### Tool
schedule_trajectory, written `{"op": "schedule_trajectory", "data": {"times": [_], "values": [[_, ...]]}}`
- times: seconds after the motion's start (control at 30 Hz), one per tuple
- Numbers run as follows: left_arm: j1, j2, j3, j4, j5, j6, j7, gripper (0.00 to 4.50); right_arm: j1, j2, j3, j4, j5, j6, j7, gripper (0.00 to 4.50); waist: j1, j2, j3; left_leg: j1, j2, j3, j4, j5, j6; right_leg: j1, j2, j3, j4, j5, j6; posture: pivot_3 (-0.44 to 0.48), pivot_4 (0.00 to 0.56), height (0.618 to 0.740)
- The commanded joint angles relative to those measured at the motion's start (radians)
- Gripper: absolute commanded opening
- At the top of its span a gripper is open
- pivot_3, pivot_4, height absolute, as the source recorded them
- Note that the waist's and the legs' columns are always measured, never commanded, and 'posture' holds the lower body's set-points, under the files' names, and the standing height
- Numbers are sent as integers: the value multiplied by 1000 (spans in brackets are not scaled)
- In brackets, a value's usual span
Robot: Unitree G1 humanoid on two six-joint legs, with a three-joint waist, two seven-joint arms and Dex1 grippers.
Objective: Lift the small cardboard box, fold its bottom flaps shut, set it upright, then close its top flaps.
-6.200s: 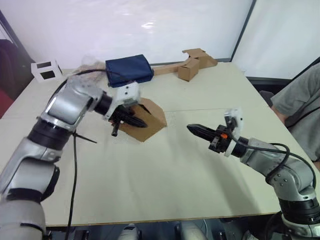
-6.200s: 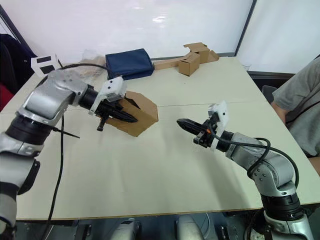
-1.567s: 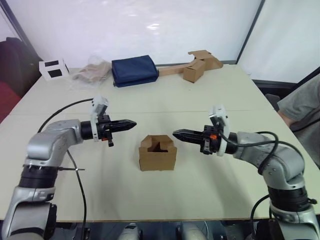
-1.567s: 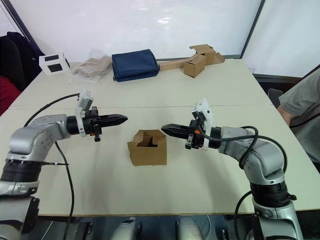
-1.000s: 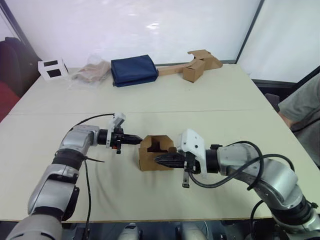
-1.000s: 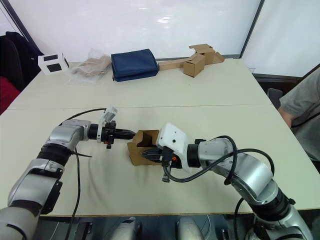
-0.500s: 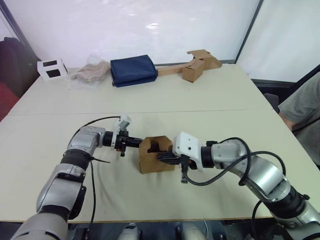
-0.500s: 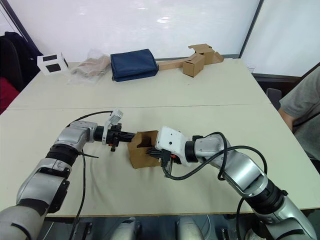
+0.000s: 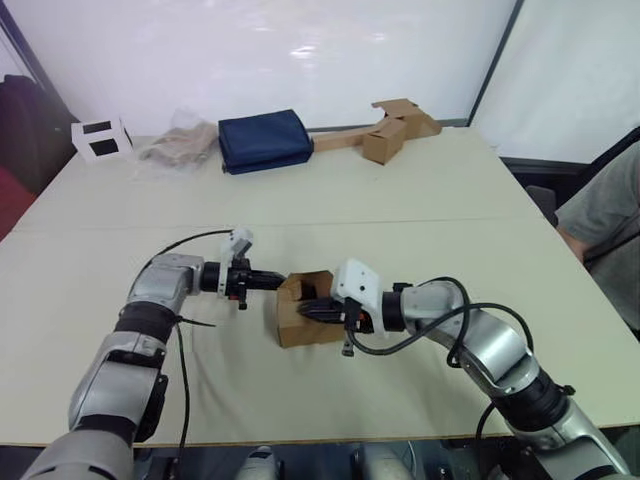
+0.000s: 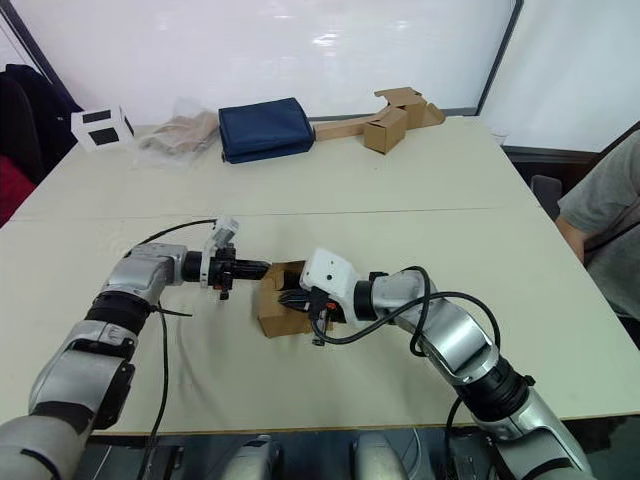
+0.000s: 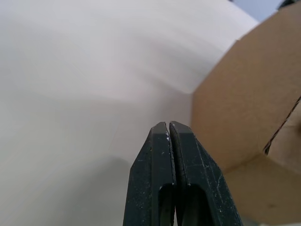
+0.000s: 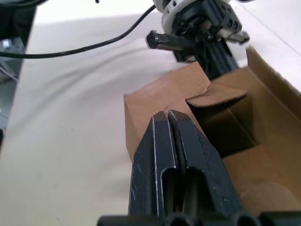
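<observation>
Small cardboard box point(image 9: 303, 318) sits upright on the table point(image 9: 400, 200), open side up, between both grippers near the front middle.

Left gripper point(image 9: 283, 280): fingers clenched together, nothing held. Tip is at the box's upper rim on the robot's left side; contact looks likely but I can't confirm it. Left wrist view shows the closed fingers point(image 11: 161, 155) aimed at the box wall just ahead.

Right gripper point(image 12: 168, 117): also clenched, empty. It comes in from the robot's right, over the open top, fingers lying across the near wall's rim. Ahead of its tip: a top flap point(image 12: 216, 95) folded partway in, and the left gripper beyond the far corner.

Box interior is visible and dark; top flaps not closed.

Well beyond both grippers at the table's far edge: navy bag point(image 9: 264, 140), crumpled plastic point(image 9: 180, 147), white cube with black squares point(image 9: 97, 138), another brown box on long cardboard strips point(image 9: 385, 131). Person's sleeve point(image 9: 600, 220) at the right edge.
</observation>
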Motion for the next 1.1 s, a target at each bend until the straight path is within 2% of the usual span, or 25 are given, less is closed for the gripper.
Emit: {"op": "schedule_trajectory", "data": {"times": [0.03,0.17,0.27,0.4,0.6,0.83,0.97,1.1], "values": [[53,87,80,-219,-75,105,-2,45,-3,8,-28,-4,2,-21,8,0,-7,0,0,0,0,0,0,0,0,0,0,0,0,0,0,0,150,740],[184,175,149,-541,-234,322,-9,45,-2,19,-31,16,-6,-41,11,0,-9,0,0,0,0,0,-1,0,0,0,0,0,0,0,0,0,150,740],[264,203,160,-694,-297,408,26,45,3,32,-28,30,-11,-56,10,0,-6,0,0,0,0,0,0,0,0,1,-1,0,0,0,0,0,150,740],[334,192,151,-838,-362,481,96,45,13,50,-12,54,-31,-83,11,0,-5,0,0,0,0,0,0,0,0,1,-1,0,0,0,0,0,150,740],[351,141,95,-856,-354,471,175,45,5,69,-19,70,-45,-101,9,0,-6,0,0,1,0,0,0,0,0,1,0,0,0,0,0,0,150,740],[376,130,16,-784,-305,389,164,45,-2,65,-54,32,-29,-82,9,0,-6,0,0,1,0,0,0,0,0,1,0,0,0,0,0,0,150,740],[371,132,6,-760,-303,371,159,45,-31,113,-233,-39,188,25,-3,0,-5,0,0,0,0,0,0,0,0,1,0,0,0,0,0,0,150,740],[365,128,2,-752,-307,365,158,45,-108,133,-336,0,259,79,-54,0,-6,0,0,1,0,0,0,0,0,1,0,0,0,0,0,0,150,740]]}}
